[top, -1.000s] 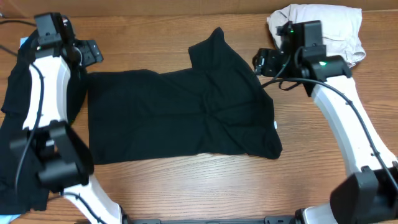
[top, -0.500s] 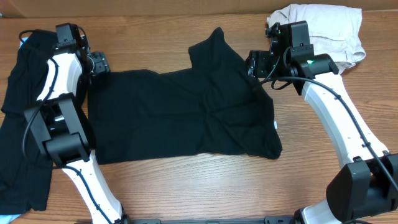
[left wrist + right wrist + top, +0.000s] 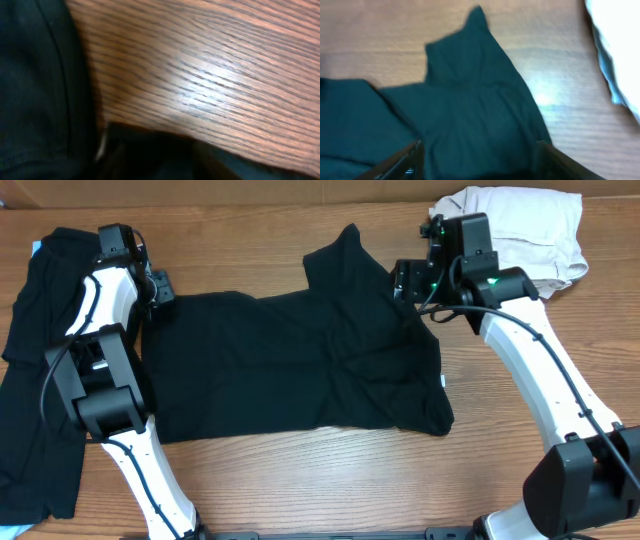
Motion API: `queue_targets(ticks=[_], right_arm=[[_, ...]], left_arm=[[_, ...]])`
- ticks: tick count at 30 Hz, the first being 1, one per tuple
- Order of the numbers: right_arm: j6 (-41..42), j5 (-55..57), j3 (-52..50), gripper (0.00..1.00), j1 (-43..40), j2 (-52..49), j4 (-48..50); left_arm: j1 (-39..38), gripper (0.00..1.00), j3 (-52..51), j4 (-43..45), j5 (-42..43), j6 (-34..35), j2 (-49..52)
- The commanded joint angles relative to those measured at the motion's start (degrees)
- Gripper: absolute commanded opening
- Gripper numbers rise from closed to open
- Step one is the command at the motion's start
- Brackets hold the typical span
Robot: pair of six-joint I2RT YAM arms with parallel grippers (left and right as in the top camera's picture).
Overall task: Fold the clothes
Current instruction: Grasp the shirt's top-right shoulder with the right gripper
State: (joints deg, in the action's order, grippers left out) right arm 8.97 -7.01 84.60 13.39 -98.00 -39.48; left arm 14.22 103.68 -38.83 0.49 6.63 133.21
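My 2 grippers flank the black T-shirt [image 3: 290,365], spread flat mid-table, 1 sleeve toward 12 o'clock. My right gripper [image 3: 404,280] gapes wide at 2 o'clock. My left gripper [image 3: 160,286] sits at 10, partly open, and I cannot tell whether it is closing. Best approach: pinch both upper edges evenly.

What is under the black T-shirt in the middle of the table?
The T-shirt lies spread on the wooden table, which shows around it. Whatever else is beneath the cloth is covered.
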Motion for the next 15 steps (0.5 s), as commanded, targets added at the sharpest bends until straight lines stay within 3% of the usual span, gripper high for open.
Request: queue_targets(ticks=[1, 2, 11, 15], right_arm=[[-0.5, 1.1, 1.3, 0.67, 1.8, -0.9, 4.3], [-0.5, 1.8, 1.3, 0.64, 2.0, -1.2, 5.9], [-0.5, 7.5, 1.4, 0.61, 2.2, -12.2, 23.3], [-0.5, 7.6, 3.9, 0.61, 0.9, -18.3, 23.5]], left_arm=[[-0.4, 0.16, 1.0, -0.9, -0.9, -0.2, 1.5], [-0.4, 0.04, 1.0, -1.3, -0.9, -0.2, 1.5], [-0.4, 0.04, 1.0, -5.2, -0.9, 0.2, 1.5], [-0.4, 0.04, 1.0, -6.1, -0.9, 0.2, 1.5]])
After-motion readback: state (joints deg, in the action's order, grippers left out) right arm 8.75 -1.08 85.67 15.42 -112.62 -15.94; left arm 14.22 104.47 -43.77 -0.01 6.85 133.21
